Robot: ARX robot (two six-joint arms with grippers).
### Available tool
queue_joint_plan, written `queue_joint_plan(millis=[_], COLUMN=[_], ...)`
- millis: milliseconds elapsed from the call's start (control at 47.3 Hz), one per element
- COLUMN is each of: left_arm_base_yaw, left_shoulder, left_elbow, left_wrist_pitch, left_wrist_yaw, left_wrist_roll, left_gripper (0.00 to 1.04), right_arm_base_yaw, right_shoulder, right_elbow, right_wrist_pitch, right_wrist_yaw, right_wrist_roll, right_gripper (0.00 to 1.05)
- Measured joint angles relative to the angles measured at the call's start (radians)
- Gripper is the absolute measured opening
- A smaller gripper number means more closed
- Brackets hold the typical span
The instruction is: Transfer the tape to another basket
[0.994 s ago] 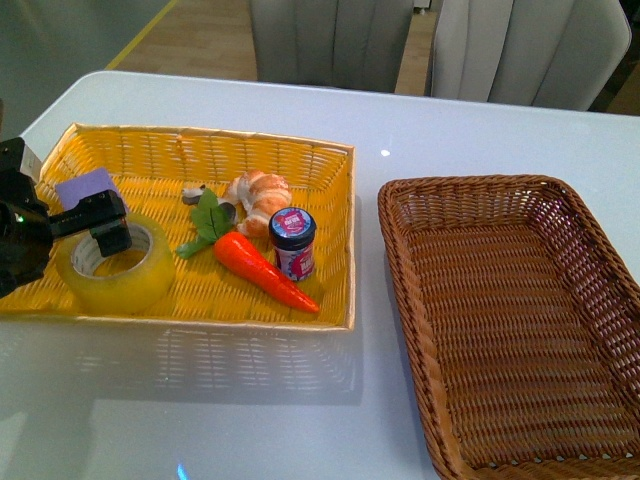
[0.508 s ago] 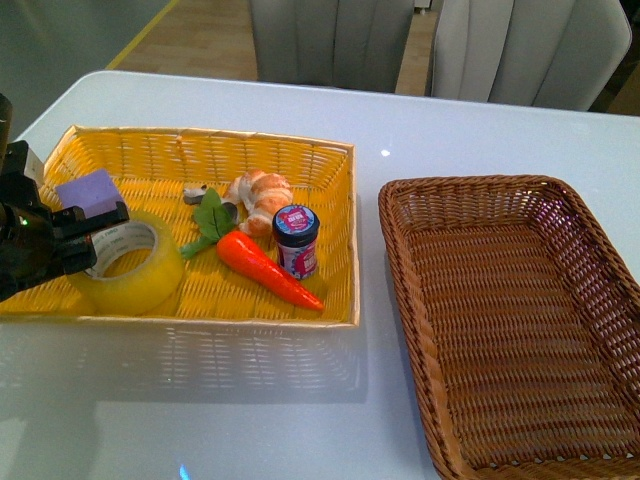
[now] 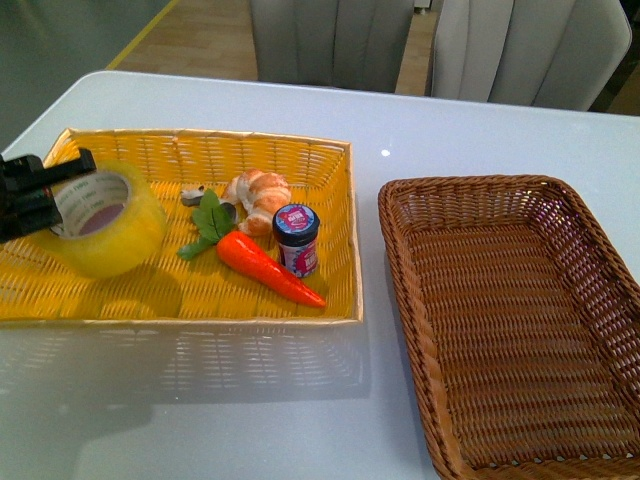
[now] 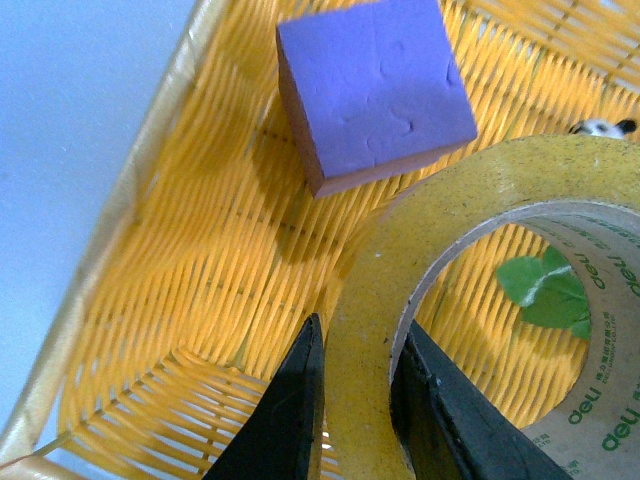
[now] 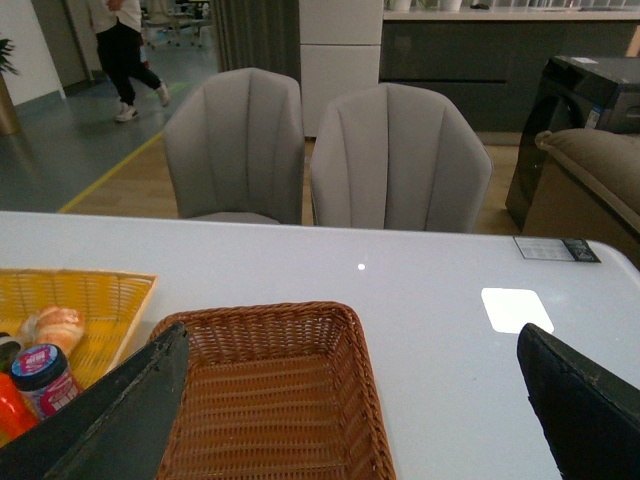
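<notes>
L end effector (image 4: pixel 358 400) pinches glossy tape roll (image 3: pixel 105 222), tilted over yellow woven basket (image 3: pixel 200 290); R end effector (image 5: pixel 350 420) agape, facing brown wicker basket (image 3: pixel 520 330).

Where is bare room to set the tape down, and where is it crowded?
The brown basket is bare all over inside. The table is free in front of the yellow basket. Crowded: that basket's middle, around carrot, jar and bread.

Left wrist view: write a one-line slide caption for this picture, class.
Left claw grips the wall of the tape, holding it tilted over the yellow basket, near a purple block.
</notes>
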Motion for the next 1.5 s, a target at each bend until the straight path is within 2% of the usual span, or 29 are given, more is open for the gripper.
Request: queue_joint_plan(millis=[254,360,614,931,1312,1502], left_arm_base_yaw=[-0.038,-0.135,-0.303,-0.418,-0.605,-0.663], left_shoulder=[-0.143,-0.157,-0.128,-0.021,0.058,0.089], left_elbow=[0.005,0.053,0.161,0.267,0.322,0.349], left_wrist_pitch=[-0.079,-0.114,-0.140,-0.180,-0.201,-0.222], left_wrist_yaw=[-0.030,-0.024,-0.003,0.008,0.093,0.113], left_wrist_roll=[0.022,0.024,0.026,0.019,-0.011,-0.012], left_gripper=[0.15,0.15,0.15,0.15,0.15,0.15], right_arm_base_yaw=[0.000,0.000,0.000,0.000,0.000,0.000], right_shoulder=[0.000,0.000,0.000,0.000,0.000,0.000], right_elbow=[0.000,0.000,0.000,0.000,0.000,0.000], right_wrist_pitch=[0.000,0.000,0.000,0.000,0.000,0.000], right_wrist_yaw=[0.000,0.000,0.000,0.000,0.000,0.000], right_wrist_roll=[0.000,0.000,0.000,0.000,0.000,0.000], right_gripper=[0.96,0.96,0.96,0.96,0.96,0.96])
